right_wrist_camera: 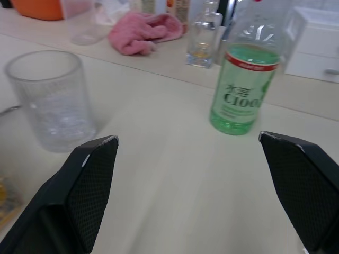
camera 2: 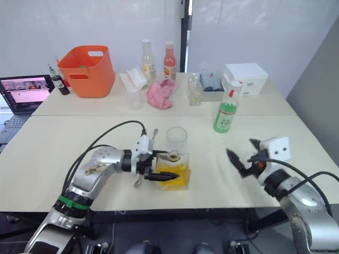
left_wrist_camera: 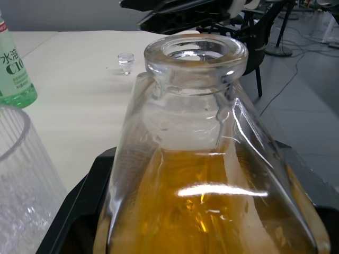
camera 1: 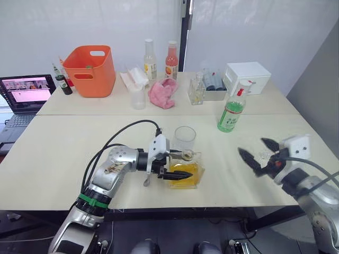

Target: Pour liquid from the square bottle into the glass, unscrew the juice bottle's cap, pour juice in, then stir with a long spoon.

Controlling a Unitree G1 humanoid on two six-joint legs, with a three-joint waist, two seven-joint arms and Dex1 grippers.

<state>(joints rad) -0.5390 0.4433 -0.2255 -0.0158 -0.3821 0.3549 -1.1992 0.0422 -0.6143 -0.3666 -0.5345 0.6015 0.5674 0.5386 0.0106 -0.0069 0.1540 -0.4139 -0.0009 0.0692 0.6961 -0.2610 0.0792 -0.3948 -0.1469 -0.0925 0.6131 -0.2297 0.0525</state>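
The square bottle, holding orange-yellow liquid, is held unstoppered in the air near the table's front edge. My left gripper is shut on its body, one black finger on each side. The glass stands with what looks like ice in it just behind the bottle. The long spoon lies on the table beside my left wrist. Further back on the right stands the juice bottle of green juice, with the cap on it. My right gripper hovers open at the front right, in front of the juice bottle and apart from it.
A small glass stopper lies on the table to the right of the square bottle. Along the back are an orange bin, two tall slim bottles, a pink cloth, a frosted cup, a faceted bottle and a white box. A laptop sits far left.
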